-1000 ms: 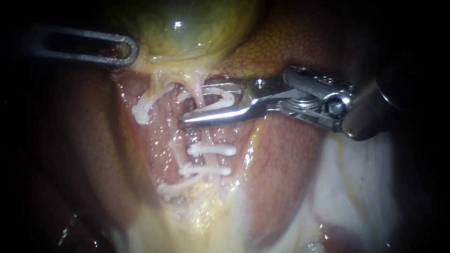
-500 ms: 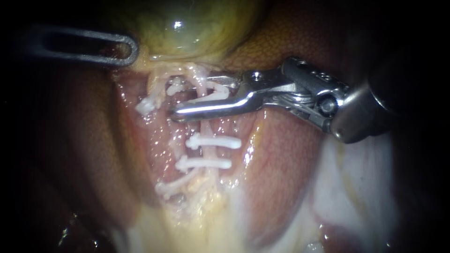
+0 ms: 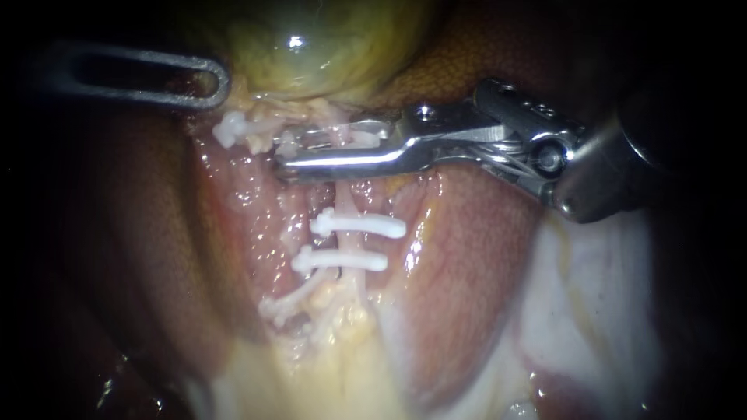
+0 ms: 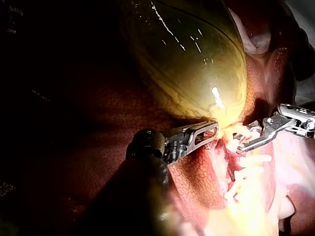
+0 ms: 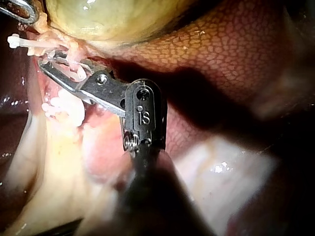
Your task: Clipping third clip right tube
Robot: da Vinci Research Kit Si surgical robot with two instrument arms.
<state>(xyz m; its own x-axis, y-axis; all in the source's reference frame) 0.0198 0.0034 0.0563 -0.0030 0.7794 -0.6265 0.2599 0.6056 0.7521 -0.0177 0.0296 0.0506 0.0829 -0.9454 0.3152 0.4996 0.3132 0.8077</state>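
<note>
Beside the gallbladder (image 3: 311, 47), the claw of your right instrument (image 3: 280, 152) is clenched on a clip (image 3: 366, 140) around the right tube (image 3: 342, 206). Treat this tube as soft, slippery and fragile; grip squarely across, never pull.

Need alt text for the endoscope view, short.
Silver right instrument enters from the right, clamped on a white plastic clip across a pale tube just below the yellow-green gallbladder. Two more white clips cross that tube lower down; the grey slotted left instrument rests at the gallbladder's edge.
</note>
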